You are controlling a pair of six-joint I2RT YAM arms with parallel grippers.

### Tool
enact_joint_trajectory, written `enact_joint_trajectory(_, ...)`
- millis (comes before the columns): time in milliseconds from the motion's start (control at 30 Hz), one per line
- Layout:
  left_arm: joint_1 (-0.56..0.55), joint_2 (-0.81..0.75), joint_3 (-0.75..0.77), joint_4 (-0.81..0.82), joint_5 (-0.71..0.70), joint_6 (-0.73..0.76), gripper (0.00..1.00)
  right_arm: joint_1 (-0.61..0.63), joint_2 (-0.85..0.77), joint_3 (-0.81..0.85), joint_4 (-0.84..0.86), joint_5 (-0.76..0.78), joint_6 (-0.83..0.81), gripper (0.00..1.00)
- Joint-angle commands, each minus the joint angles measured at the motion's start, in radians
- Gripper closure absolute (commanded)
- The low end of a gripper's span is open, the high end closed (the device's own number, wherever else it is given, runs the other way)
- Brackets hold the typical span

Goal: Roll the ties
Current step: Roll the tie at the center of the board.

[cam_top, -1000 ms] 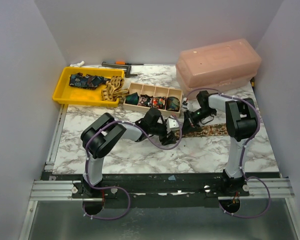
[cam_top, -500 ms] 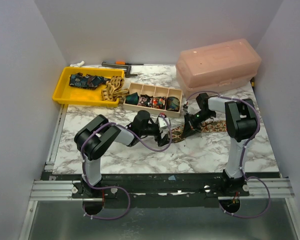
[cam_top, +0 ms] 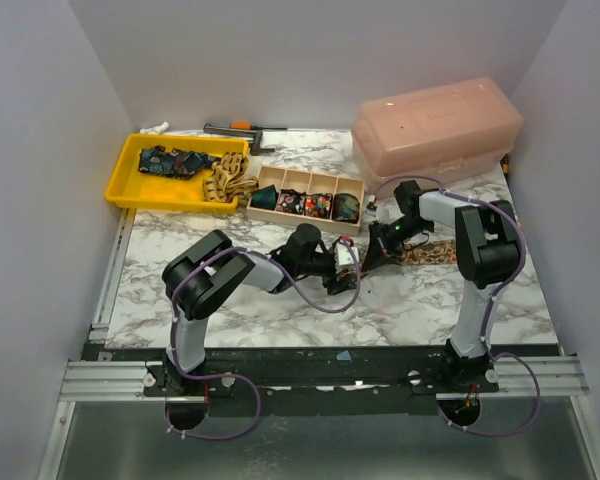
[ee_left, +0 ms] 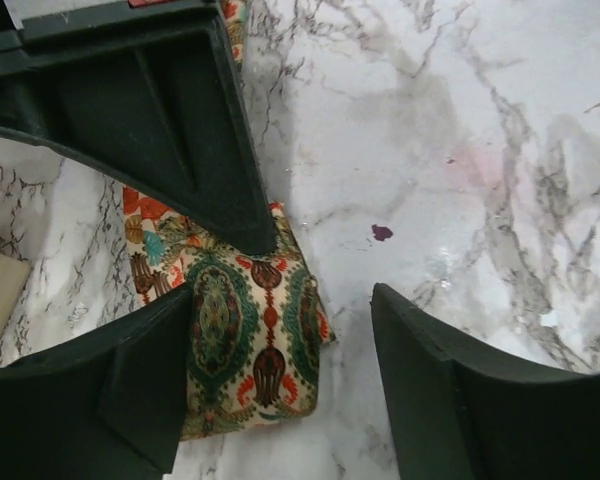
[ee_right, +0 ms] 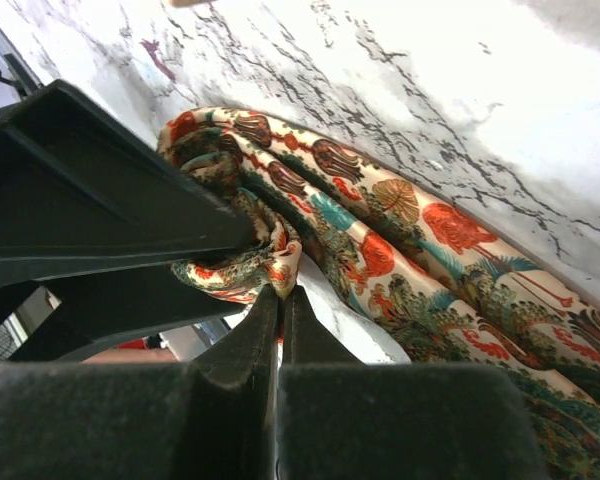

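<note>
One tie (cam_top: 430,255), cream cloth with red and green ornaments, lies across the marble table (cam_top: 280,310) between the arms. My right gripper (cam_top: 370,255) is shut on a fold of it; in the right wrist view the jaws (ee_right: 280,292) pinch the bunched cloth (ee_right: 430,260) just above the table. My left gripper (cam_top: 345,278) is open beside it. In the left wrist view the tie's folded-over end (ee_left: 250,340) lies against the left finger (ee_left: 130,400), with bare marble up to the right finger (ee_left: 450,400). The right gripper's dark fingers (ee_left: 160,120) cross above it.
A yellow tray (cam_top: 130,190) at the back left holds a dark blue tie (cam_top: 170,160) and a tan one (cam_top: 225,180). A wooden divided box (cam_top: 305,180) with several rolled ties stands beside it. A pink lidded box (cam_top: 435,125) fills the back right.
My left gripper drew back to the left, then came right and nearer again, its jaws wider than before. The tie's loose end is drawn back toward the right gripper, which kept its pinch.
</note>
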Motion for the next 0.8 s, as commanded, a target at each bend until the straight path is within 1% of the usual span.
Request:
enact_joint_trajectory(0, -0.016, 0.048, 0.055, -0.097, -0.111, 0.053, 0.39, 0.008, -0.047, -0.008, 0.012, -0.057, -0.011, 1.00)
enact_joint_trajectory(133, -0.016, 0.058, 0.053, -0.125, -0.158, 0.067, 0.57, 0.011, -0.061, -0.009, 0.001, -0.107, -0.017, 1.00)
enact_joint_trajectory(233, -0.013, 0.045, 0.024, -0.118, -0.137, 0.072, 0.73, 0.009, -0.065, 0.011, -0.047, -0.136, -0.044, 0.99)
enact_joint_trajectory(300, -0.012, 0.024, -0.010, -0.088, -0.103, 0.070, 0.82, 0.000, -0.064, 0.030, -0.083, -0.125, -0.067, 0.90)
enact_joint_trajectory(367, -0.007, 0.008, -0.038, -0.070, -0.043, 0.062, 0.88, -0.034, -0.067, 0.047, -0.081, -0.107, -0.064, 0.78)
enact_joint_trajectory(400, -0.005, 0.002, -0.048, -0.063, -0.025, 0.056, 0.89, -0.051, -0.067, 0.056, -0.067, -0.089, -0.051, 0.74)
enact_joint_trajectory(433, -0.005, -0.002, -0.053, -0.059, -0.006, 0.047, 0.91, -0.066, -0.067, 0.061, -0.051, -0.069, -0.040, 0.73)
enact_joint_trajectory(500, -0.003, -0.011, -0.059, -0.054, 0.021, 0.029, 0.93, -0.071, -0.067, 0.059, -0.025, 0.006, -0.024, 0.72)
enact_joint_trajectory(600, 0.004, -0.031, -0.067, -0.027, 0.065, -0.009, 0.92, -0.069, -0.068, 0.021, 0.015, 0.124, -0.010, 0.72)
enact_joint_trajectory(767, 0.010, -0.071, -0.066, 0.008, 0.128, -0.087, 0.91, -0.065, -0.038, -0.031, 0.018, 0.271, -0.056, 0.73)
